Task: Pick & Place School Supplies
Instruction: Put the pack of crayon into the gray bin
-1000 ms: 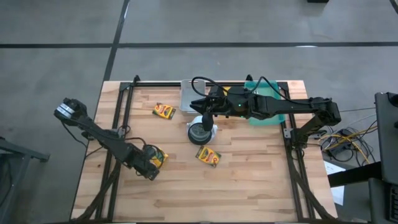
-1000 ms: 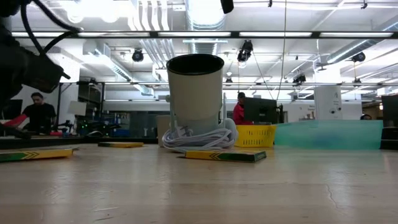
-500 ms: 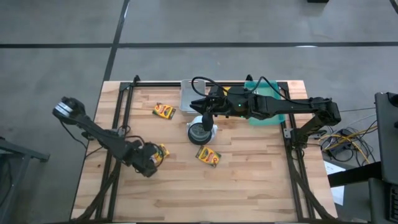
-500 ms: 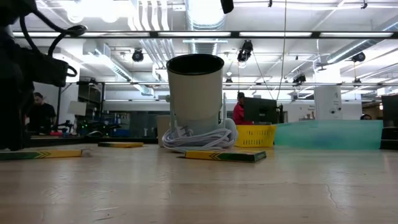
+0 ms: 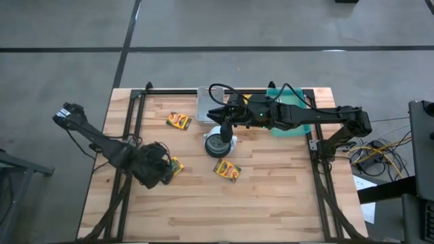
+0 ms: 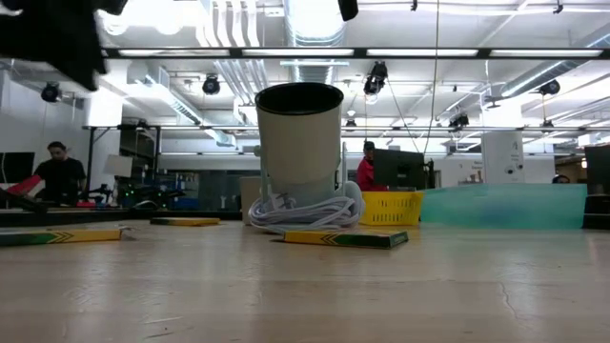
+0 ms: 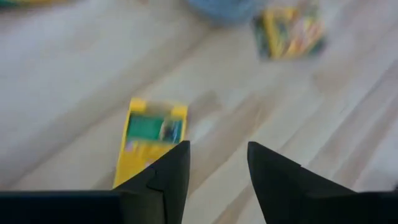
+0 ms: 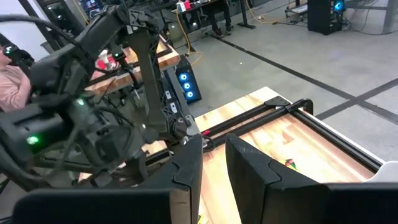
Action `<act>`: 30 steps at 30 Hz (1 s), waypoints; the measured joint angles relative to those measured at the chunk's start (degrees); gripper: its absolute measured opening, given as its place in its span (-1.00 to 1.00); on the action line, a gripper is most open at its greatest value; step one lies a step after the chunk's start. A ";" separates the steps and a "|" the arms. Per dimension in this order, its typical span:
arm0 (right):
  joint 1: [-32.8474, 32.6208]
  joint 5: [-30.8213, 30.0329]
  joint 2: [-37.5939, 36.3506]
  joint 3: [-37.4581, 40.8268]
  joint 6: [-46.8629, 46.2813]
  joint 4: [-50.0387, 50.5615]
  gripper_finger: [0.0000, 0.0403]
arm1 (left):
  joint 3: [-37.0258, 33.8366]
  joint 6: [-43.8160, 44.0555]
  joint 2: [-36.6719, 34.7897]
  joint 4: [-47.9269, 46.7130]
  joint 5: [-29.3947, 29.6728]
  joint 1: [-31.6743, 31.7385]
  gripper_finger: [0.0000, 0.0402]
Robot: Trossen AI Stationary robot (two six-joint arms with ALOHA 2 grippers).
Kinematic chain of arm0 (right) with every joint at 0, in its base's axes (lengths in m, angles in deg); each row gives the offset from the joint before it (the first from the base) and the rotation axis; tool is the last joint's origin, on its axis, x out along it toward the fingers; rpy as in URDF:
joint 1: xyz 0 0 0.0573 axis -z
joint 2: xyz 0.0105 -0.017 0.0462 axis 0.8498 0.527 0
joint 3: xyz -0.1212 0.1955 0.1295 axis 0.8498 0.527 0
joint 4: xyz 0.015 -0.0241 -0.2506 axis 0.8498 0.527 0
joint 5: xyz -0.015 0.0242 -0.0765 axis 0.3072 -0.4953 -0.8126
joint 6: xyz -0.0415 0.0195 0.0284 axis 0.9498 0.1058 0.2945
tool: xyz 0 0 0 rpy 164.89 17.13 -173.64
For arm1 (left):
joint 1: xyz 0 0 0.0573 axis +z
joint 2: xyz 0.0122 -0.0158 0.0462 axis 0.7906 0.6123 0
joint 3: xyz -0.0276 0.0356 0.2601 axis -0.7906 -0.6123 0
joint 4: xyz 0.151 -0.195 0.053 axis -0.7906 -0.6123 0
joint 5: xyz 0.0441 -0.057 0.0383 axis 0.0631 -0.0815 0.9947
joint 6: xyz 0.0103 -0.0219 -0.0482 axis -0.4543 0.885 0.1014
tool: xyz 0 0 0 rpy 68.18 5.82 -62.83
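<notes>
Left wrist view: left pincer (image 7: 217, 163), seemingly released, has risen off crayon box (image 7: 151, 138).

Overhead view straight down, low view level across table (image 6: 305, 286), wrist views close; all share tabletop

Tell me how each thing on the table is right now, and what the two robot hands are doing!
left gripper: open, empty, raised beside a crayon box
crayon box by left gripper: lying flat, not held
crayon box at the back: lying flat, untouched
crayon box in the middle: lying flat, untouched
cup: standing upright, cable coiled at its base
right gripper: above the cup, nearly closed, nothing seen between its fingers
</notes>
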 joint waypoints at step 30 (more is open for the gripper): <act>0.01 0.00 0.00 0.00 0.00 0.00 -0.66 | 0.48 16.07 25.62 11.45 -15.53 2.89 -0.18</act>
